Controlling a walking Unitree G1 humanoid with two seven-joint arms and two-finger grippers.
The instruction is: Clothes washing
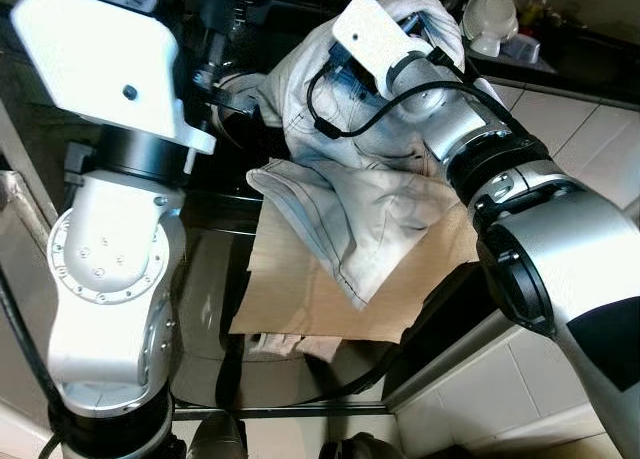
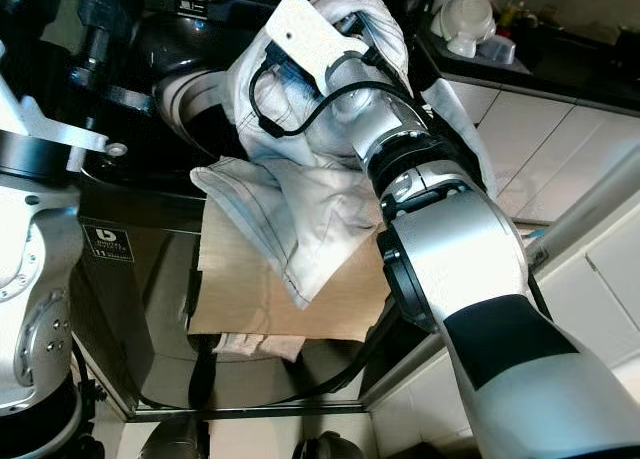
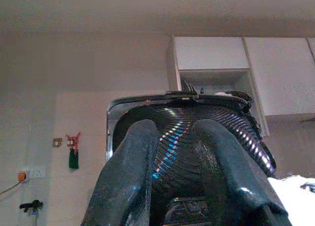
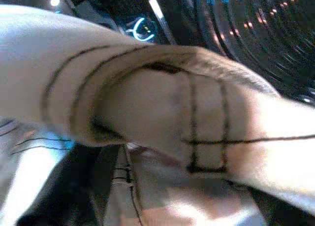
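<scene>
Pale, off-white garment (image 1: 350,204) with dark stitched seams, bunched and crumpled high up, one flat panel hanging down over a tan cloth (image 1: 330,299). Seams running in double lines along the hems, and in the right wrist view a stitched square patch (image 4: 206,137) on the fabric close to the lens. Bunched around the right gripper, held up just in front of the dark round opening of the washing machine (image 2: 190,109), with its lower edge trailing above the tan cloth. Tan cloth spread below, another pale bit of fabric (image 1: 285,344) peeking from under its lower edge.

Right arm reaching forward and up toward the machine, wrist bent, white camera block and black cable on top, cloth wrapped around the far end. Right gripper (image 1: 425,29) buried in the folds; cannot tell whether clenched or released.

Left arm raised at the left side, its white housing near the machine's rim. Left gripper (image 3: 177,186) pointing up at the lifted, ribbed dark lid (image 3: 187,137), its two black fingers (image 3: 130,177) spread apart with nothing between them. Behind the lid, a wall, white cupboards (image 3: 211,53) and a socket (image 3: 22,176).
</scene>
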